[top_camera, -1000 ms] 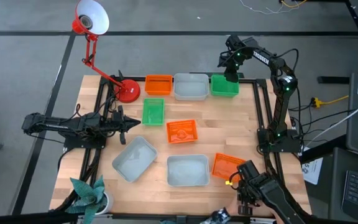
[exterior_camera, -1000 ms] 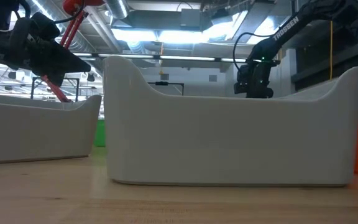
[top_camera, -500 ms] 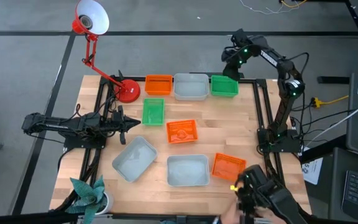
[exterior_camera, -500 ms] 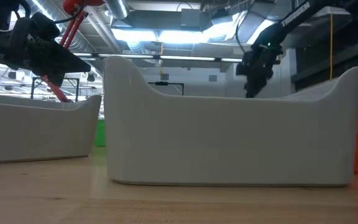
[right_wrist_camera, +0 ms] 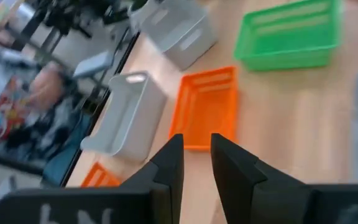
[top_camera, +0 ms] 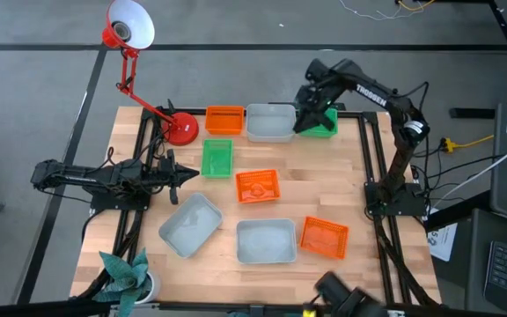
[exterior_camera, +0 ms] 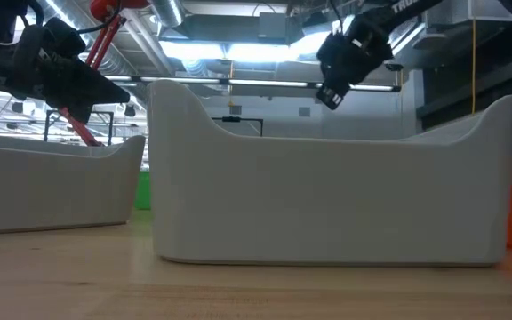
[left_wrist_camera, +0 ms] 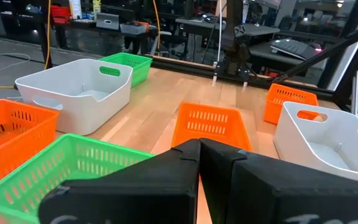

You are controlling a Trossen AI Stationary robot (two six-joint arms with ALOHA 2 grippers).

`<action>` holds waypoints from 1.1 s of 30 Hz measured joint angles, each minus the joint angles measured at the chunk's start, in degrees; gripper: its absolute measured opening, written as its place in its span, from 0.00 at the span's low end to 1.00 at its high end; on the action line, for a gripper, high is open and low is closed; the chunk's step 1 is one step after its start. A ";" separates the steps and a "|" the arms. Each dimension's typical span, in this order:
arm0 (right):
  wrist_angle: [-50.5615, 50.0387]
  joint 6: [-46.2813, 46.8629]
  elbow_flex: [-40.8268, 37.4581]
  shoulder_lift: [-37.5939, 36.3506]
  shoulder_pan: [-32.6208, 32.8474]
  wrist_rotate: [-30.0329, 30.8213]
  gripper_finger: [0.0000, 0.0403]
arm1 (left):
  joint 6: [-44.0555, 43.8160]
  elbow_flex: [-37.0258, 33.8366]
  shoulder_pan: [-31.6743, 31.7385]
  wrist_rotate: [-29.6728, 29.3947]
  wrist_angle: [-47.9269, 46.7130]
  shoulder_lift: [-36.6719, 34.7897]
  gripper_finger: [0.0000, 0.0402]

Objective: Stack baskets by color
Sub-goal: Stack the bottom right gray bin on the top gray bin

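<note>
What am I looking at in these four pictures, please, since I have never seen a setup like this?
It is a two-armed robot at a wooden table. One picture looks straight down, one looks level across the tabletop, and two come from cameras on the wrists. On the table lie orange baskets, green baskets and pale grey baskets, plus a red desk lamp. The left gripper rests shut at the left edge, holding nothing. The right gripper hangs over the far row of baskets, fingers apart, holding nothing.

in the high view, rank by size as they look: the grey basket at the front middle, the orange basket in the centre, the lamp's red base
1. Grey basket, clearly largest.
2. Orange basket.
3. Lamp's red base, smallest.
</note>
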 joint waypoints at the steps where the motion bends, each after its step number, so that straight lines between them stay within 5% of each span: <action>1: -0.58 -0.01 -0.04 0.00 1.45 0.85 0.20 | 0.00 0.01 0.00 0.00 0.02 0.01 0.00; 10: -11.43 0.00 -0.13 0.02 13.59 13.02 0.20 | 0.00 0.00 0.00 0.00 0.01 0.00 0.00; 26: -11.13 16.57 -0.15 0.02 28.18 13.58 0.20 | 0.00 0.00 0.00 0.00 0.00 0.00 0.00; 33: -11.13 26.93 -0.15 -1.30 31.86 19.51 0.20 | -0.02 0.00 0.00 0.02 0.02 0.00 0.00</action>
